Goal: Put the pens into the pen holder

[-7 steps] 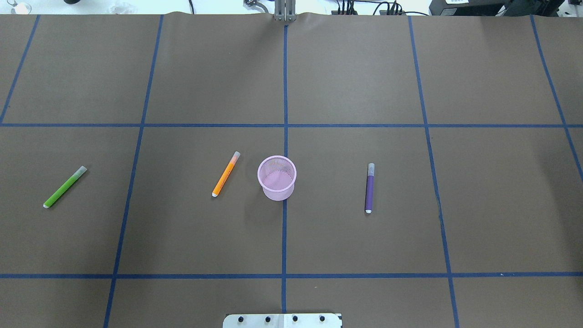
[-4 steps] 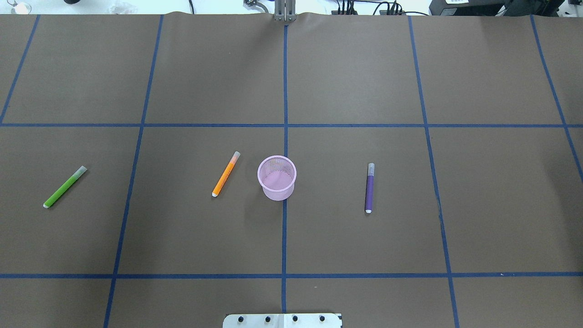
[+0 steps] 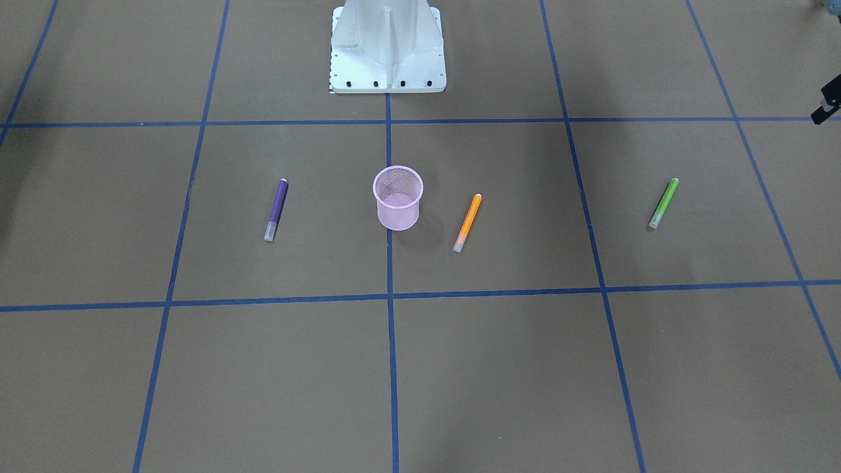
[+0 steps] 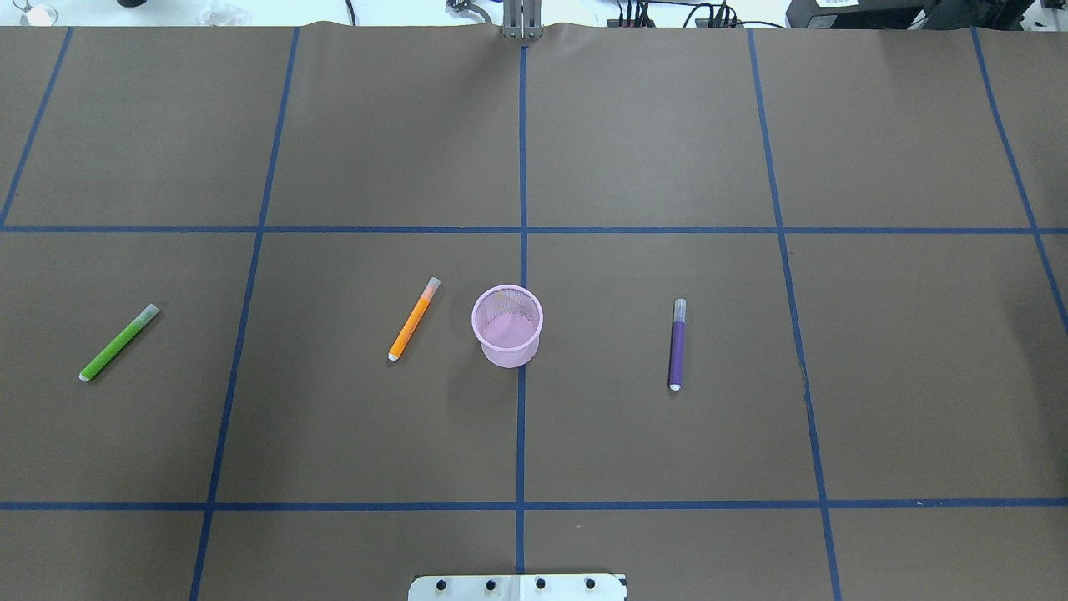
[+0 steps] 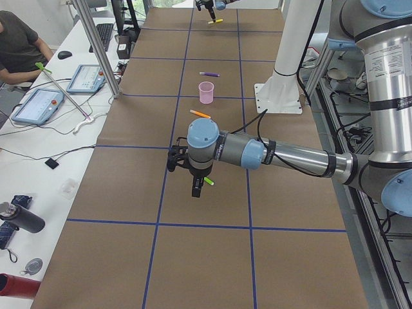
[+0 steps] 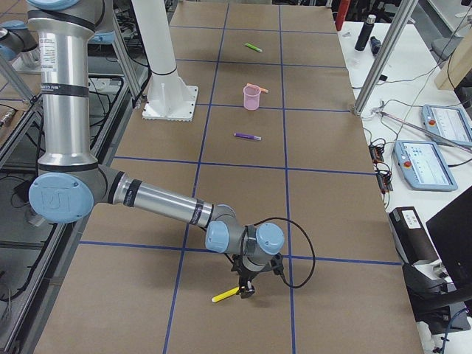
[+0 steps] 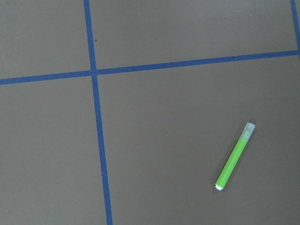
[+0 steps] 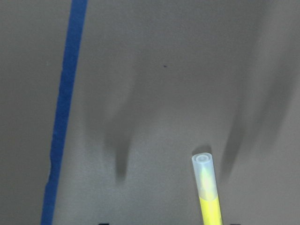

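Lying beside pen holder: orange pen

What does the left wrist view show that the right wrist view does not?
Only the left wrist view shows the green pen, lying whole, and two crossing lines of blue tape. Only the right wrist view shows the yellow pen, pale cap upward in the picture, cut off by the bottom edge. Both show the brown table and blue tape.

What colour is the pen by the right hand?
The pen is yellow with a pale translucent cap; right wrist view shows it best.
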{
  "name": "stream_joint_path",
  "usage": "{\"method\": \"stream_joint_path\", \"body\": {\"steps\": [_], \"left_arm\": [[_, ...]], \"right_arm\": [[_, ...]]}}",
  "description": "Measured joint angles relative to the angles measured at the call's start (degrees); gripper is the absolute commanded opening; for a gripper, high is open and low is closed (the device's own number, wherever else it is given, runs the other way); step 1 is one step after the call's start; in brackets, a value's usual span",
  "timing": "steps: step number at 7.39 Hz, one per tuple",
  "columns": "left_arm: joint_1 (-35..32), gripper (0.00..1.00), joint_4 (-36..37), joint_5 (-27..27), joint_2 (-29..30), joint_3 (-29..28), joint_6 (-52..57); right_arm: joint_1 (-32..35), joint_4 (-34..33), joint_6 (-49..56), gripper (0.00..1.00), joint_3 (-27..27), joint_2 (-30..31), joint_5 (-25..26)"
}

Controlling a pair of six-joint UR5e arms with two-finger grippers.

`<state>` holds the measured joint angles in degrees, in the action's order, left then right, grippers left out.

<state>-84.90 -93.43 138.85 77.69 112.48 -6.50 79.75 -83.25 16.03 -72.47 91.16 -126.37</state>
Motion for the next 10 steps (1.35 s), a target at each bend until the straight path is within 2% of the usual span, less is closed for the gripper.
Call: {"method": "stream_joint_path", "body": {"steps": [4, 5, 9, 10], "left_arm": [[0.0, 1.0, 0.0, -0.03, 0.0, -0.01, 0.08], [0.0, 1.0, 0.0, -0.05, 0.0, 0.0, 0.13], [0.0, 1.0, 0.08, -0.07, 0.0, 0.02, 0.26], [0.0, 1.0, 0.09, -0.09, 0.0, 0.01, 0.29]], "right_arm": [[-0.23, 0.02, 3.41, 0.72, 4.0, -1.72, 0.45], [-0.26, 0.02, 4.87, 0.62, 4.96, -2.22, 0.42], [-0.3, 0.02, 5.79, 0.59, 5.89, -2.57, 0.05], [-0.3, 0.02, 5.77, 0.55, 5.96, -2.56, -0.04]]}}
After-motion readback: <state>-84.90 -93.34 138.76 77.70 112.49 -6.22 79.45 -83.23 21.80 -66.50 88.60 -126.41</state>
